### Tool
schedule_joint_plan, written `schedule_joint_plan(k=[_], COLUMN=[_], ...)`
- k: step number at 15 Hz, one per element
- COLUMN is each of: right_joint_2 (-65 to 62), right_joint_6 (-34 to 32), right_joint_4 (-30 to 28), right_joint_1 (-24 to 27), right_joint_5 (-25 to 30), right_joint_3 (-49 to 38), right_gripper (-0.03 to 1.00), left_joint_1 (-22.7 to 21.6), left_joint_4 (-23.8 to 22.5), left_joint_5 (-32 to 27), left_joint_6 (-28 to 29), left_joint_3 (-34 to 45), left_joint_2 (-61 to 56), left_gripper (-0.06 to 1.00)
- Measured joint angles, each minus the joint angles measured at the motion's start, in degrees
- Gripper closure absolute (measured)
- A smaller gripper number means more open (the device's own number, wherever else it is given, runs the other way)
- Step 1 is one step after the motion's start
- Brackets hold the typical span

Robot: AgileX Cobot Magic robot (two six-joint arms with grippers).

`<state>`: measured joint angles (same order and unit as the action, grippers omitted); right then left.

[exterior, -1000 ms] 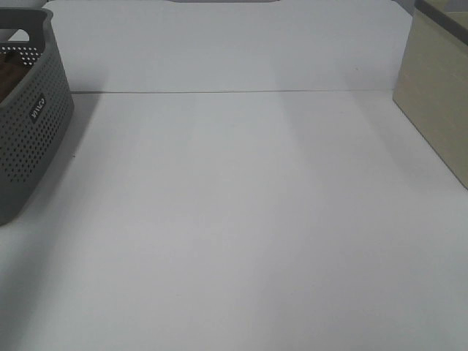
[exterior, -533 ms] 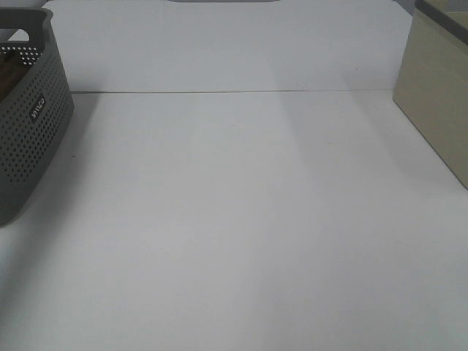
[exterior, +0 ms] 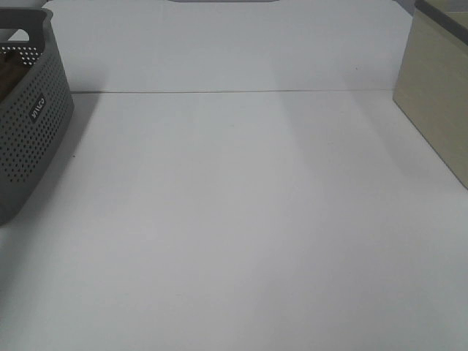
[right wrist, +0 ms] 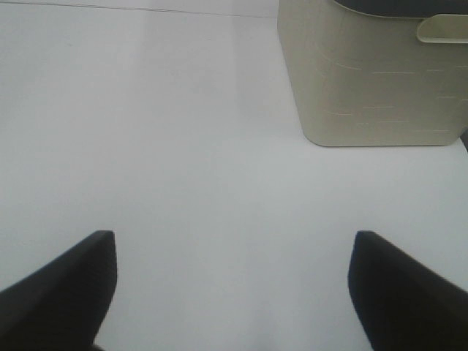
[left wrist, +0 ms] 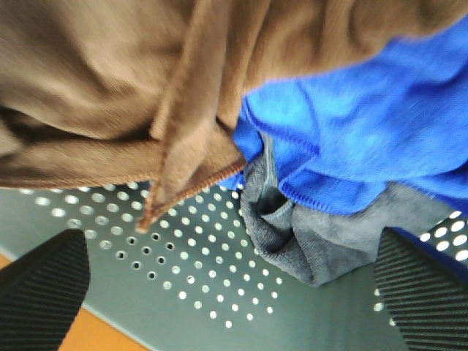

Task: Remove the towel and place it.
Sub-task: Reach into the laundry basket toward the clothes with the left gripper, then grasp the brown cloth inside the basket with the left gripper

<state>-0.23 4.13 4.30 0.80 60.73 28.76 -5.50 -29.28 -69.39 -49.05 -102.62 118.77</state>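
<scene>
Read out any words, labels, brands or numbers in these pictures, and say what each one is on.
Small white-lettered label on the side of the grey perforated plastic basket: too small and blurred to read.
Nothing else readable: none on the pale beige bin, the brown plush towel or the white table.

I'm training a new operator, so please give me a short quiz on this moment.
1. True or false: the left gripper is shut on the brown towel.
2. Which cloth lies next to the towel in the grey basket? A) blue cloth B) green cloth C) yellow cloth
3. What stands on the table ahead of the right gripper?
Key: 1 false, its jaws are open; 2 A; 3 a beige bin.
</scene>
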Motion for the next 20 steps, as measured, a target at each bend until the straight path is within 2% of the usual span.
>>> schedule_joint_plan(k=[5,9,14,15,16,17,18,19,20], right_joint_2=[0.0,0.0,0.0,0.0,0.0,0.0,0.0,0.0,0.0], right_joint_6=[0.0,0.0,0.0,0.0,0.0,0.0,0.0,0.0,0.0], right_joint_4=[0.0,0.0,0.0,0.0,0.0,0.0,0.0,0.0,0.0], right_joint_1=[0.0,0.0,0.0,0.0,0.0,0.0,0.0,0.0,0.0], right_joint_5=[0.0,0.0,0.0,0.0,0.0,0.0,0.0,0.0,0.0], right_joint_3=[0.0,0.0,0.0,0.0,0.0,0.0,0.0,0.0,0.0], right_gripper=[0.14,0.14,0.14,0.14,0.14,0.14,0.14,0.14,0.14], left_joint_1=[-0.8,-0.9,-0.9,-0.9,-0.9,-0.9,-0.9,-0.9,-0.9], left_joint_4=[0.9,8.0,8.7,8.7,8.7,8.7,8.6,8.3,8.0], left_joint_5=[4.1,6.4,1.9,1.8,1.7,1.7,1.7,1.8,2.1], left_joint_6=[-2.5,-2.5,-5.0,-5.1,-5.2,-5.2,-4.9,-3.9,-2.8], left_joint_3=[-4.1,-8.9,-9.4,-9.4,-9.4,-9.4,-9.4,-9.4,-9.4], left_joint_2=[6.6,9.7,9.7,9.7,9.7,9.7,9.7,9.7,9.7], left_gripper=[-0.04,-0.04,0.0,0.04,0.12,0.23,0.48,0.6,0.67])
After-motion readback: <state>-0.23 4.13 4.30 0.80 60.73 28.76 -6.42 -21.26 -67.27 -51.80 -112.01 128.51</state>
